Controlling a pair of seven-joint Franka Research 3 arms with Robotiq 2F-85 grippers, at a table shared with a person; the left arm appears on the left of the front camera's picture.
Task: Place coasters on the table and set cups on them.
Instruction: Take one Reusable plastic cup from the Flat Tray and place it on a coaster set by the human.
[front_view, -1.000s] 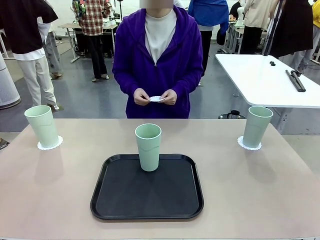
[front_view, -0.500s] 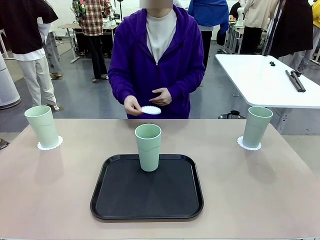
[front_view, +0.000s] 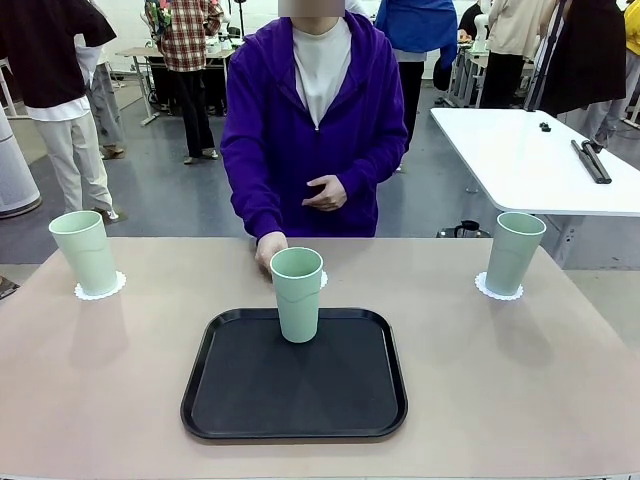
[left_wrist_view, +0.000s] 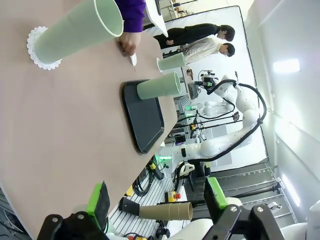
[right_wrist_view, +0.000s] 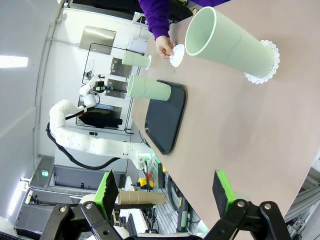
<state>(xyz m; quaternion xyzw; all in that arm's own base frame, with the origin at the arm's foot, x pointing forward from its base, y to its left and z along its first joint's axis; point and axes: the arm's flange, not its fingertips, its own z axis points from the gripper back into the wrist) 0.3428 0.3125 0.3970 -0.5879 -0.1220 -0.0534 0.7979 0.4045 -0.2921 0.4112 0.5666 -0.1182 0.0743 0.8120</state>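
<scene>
Three mint-green cups stand on the beige table (front_view: 500, 390). The left cup (front_view: 85, 252) rests on a white coaster (front_view: 103, 291), and so does the right cup (front_view: 514, 252) on its coaster (front_view: 494, 291). The middle cup (front_view: 297, 293) stands on the black tray (front_view: 295, 400). Behind it the person's hand (front_view: 268, 252) presses a third coaster (right_wrist_view: 177, 55) onto the table. My left gripper (left_wrist_view: 156, 202) is open above the table's edge, far from the near cup (left_wrist_view: 77, 31). The right gripper (right_wrist_view: 165, 192) is open too, well back from its near cup (right_wrist_view: 232, 46).
A white rectangular table (front_view: 530, 160) stands behind at the right. People stand in the background. Bare tabletop lies on both sides of the tray and in front of each outer cup.
The person's hand has come down from chest height with the coaster to the table just behind the middle cup. Cups and tray have not moved.
</scene>
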